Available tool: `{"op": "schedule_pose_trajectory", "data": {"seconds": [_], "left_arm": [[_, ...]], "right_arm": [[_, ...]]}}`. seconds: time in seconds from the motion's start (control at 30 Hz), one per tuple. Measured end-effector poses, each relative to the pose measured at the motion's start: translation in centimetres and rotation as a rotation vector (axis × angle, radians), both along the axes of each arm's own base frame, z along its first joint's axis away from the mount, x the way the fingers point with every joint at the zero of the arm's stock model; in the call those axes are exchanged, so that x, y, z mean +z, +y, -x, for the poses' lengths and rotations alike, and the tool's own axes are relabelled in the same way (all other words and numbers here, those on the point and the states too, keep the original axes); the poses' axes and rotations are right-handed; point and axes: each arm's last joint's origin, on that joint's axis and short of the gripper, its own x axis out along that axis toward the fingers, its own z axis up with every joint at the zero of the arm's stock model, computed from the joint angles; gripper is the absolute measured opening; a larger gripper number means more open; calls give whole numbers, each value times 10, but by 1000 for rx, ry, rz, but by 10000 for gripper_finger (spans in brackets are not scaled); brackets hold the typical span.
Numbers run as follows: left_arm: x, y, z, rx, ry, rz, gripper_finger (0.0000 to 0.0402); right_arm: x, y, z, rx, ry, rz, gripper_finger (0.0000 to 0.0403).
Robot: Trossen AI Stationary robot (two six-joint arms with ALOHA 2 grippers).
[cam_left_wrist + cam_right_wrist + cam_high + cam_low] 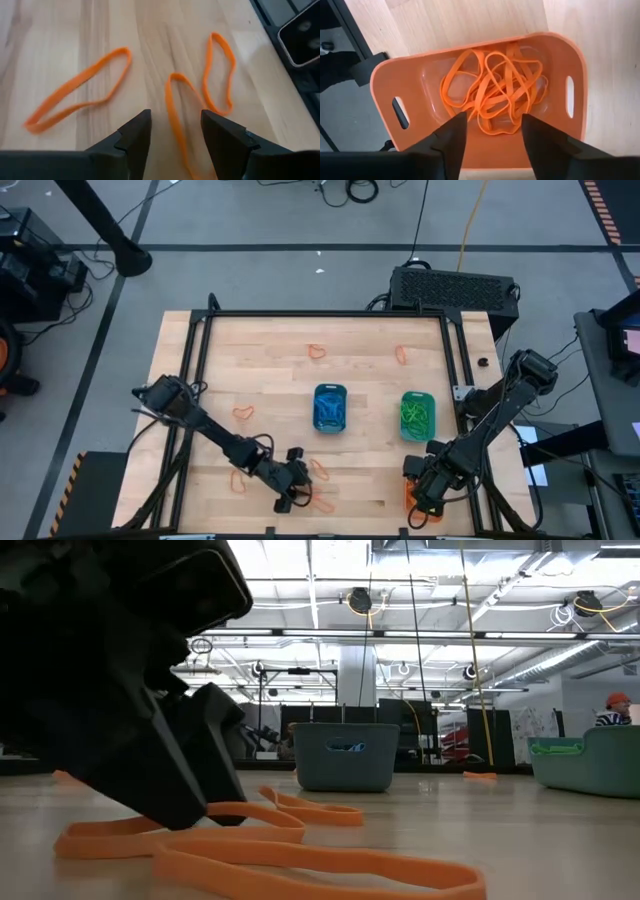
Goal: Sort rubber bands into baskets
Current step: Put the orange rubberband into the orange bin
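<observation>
My left gripper (175, 120) is low over the table's near edge (290, 498), open, with its fingers on either side of one orange rubber band (174, 107) that lies flat on the wood. Two more orange bands (80, 87) (220, 75) lie beside that one. My right gripper (492, 120) hangs open and pointing down over the orange basket (560, 45), which holds a tangle of several orange bands (495, 90). This basket stands at the near right (411, 500). The blue basket (330, 408) and the green basket (418, 415) stand mid-table.
Single orange bands lie apart on the wood at the far side (318, 351) (402, 355) and on the left (243, 413) (238, 478). A black metal frame (448, 350) borders the tabletop. A black box (455, 288) sits beyond the far edge.
</observation>
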Motion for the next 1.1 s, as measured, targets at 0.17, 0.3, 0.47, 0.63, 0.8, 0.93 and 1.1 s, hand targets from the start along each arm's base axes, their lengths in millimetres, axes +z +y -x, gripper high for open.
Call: {"op": "schedule_pose_trajectory", "data": {"seconds": [0.17,0.3,0.47,0.63,0.8,0.93,1.1], "left_arm": [[-5,-8,-2,-17,-12,-26,154],[-4,-12,-2,-38,-8,-67,79],[-2,-13,-3,-38,22,-78,11],[7,-12,-1,-36,19,-82,5],[31,-2,3,-1,16,-116,4],[61,13,7,69,-19,-135,3],[112,33,8,137,-177,-87,3]], "right_arm": [[0,0,0,4,15,-13,187],[1,1,2,-3,88,-68,184],[8,-2,0,-27,133,-167,172],[22,-9,0,-85,99,-211,159],[38,-16,1,-123,16,-265,148],[51,-24,3,-150,-55,-293,142],[68,-35,-2,-182,-262,-297,139]]}}
